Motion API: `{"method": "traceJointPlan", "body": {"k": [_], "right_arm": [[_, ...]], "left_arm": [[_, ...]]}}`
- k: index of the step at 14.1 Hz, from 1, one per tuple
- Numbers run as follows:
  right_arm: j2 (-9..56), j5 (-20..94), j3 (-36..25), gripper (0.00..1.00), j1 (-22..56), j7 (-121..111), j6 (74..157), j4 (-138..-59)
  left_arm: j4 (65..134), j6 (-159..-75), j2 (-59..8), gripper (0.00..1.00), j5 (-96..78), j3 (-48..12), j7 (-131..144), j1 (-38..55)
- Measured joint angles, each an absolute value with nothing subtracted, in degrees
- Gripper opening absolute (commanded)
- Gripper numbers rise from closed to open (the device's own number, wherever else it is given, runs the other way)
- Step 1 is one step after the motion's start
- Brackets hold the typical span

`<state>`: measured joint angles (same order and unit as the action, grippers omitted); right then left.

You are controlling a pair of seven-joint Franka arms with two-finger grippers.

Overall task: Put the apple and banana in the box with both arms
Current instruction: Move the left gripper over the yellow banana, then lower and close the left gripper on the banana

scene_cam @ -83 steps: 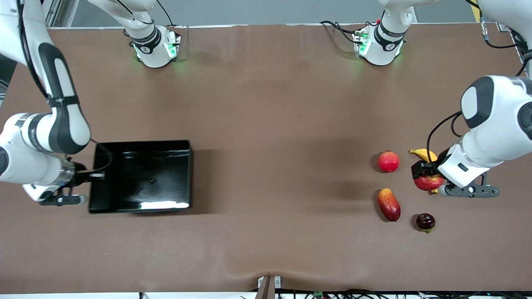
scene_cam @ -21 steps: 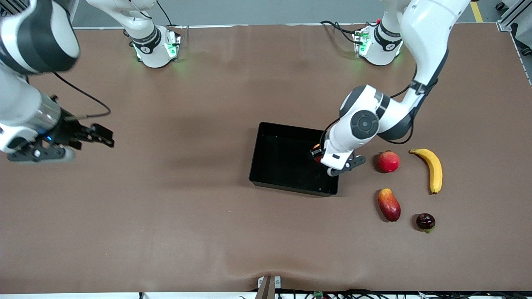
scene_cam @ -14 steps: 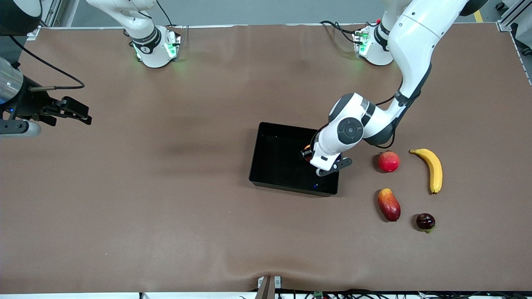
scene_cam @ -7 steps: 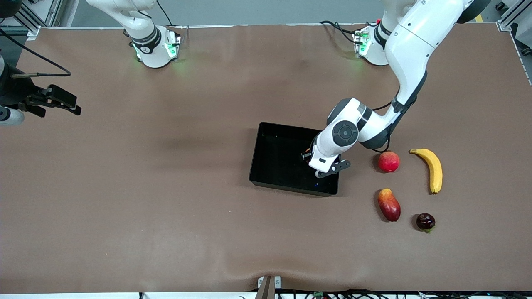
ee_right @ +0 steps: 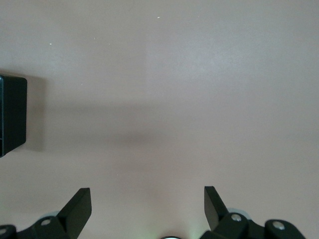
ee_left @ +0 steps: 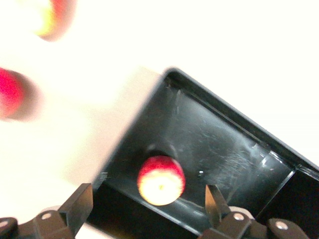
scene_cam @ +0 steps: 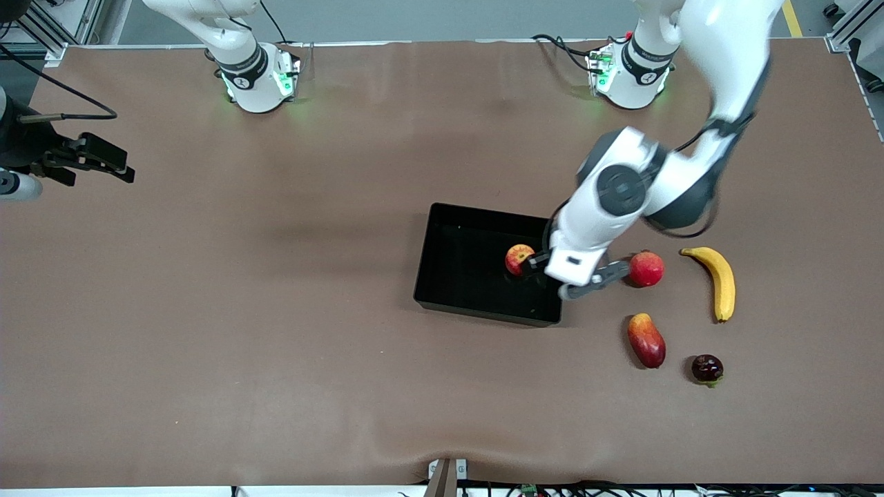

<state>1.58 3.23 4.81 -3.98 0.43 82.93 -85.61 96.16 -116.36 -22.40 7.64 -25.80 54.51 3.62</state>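
The apple [scene_cam: 519,259] lies in the black box [scene_cam: 461,262], near the box's end toward the left arm. My left gripper [scene_cam: 537,266] is open and empty, up over that end of the box. In the left wrist view the apple [ee_left: 160,180] sits below, between the spread fingers of the left gripper [ee_left: 147,189], on the floor of the box [ee_left: 229,149]. The banana [scene_cam: 718,279] lies on the table toward the left arm's end. My right gripper [scene_cam: 103,160] is open and empty, waiting over the right arm's end of the table [ee_right: 147,191].
A plain red round fruit [scene_cam: 646,268] lies beside the left hand, between box and banana. A red-yellow mango [scene_cam: 646,339] and a dark small fruit [scene_cam: 707,368] lie nearer the front camera. A corner of the box [ee_right: 12,114] shows in the right wrist view.
The left gripper has opened and let go of the apple, which now rests in the box. The left hand has moved from the left arm's end to the box. The right arm has risen and moved aside.
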Motion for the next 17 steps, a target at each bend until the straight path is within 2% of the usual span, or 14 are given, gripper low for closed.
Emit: {"method": "traceJointPlan", "body": {"k": [2,5,8,12,16,17], "right_arm": [[1.59,3.14,3.87,1.00,-3.88,0.41,83.39,-85.61],[1.64,3.07,1.66,1.00,-3.57,0.14,83.44,-85.67],[1.65,3.01,0.95,1.00,-3.59,0.16,82.62,-85.89],[1.66,2.92,0.49,1.00,-3.99,0.21,82.56,-86.16],[1.66,2.89,0.04,1.00,-4.63,0.23,82.36,-86.19],[1.66,2.89,0.04,1.00,-4.80,0.23,82.36,-86.20]], "left_arm": [[95.16,-111.36,-19.76,1.00,7.65,-25.65,47.69,-0.43],[97.43,-110.23,-20.19,1.00,8.43,-25.21,34.46,-10.73],[102.64,-115.81,-22.64,1.00,10.08,-25.06,22.41,-19.96],[110.38,-126.38,-24.97,1.00,10.96,-25.02,11.03,-26.95],[112.00,-129.80,-27.97,1.00,16.48,-25.04,6.27,-33.49],[112.12,-131.09,-29.03,0.95,18.46,-25.04,6.16,-34.91]]}}
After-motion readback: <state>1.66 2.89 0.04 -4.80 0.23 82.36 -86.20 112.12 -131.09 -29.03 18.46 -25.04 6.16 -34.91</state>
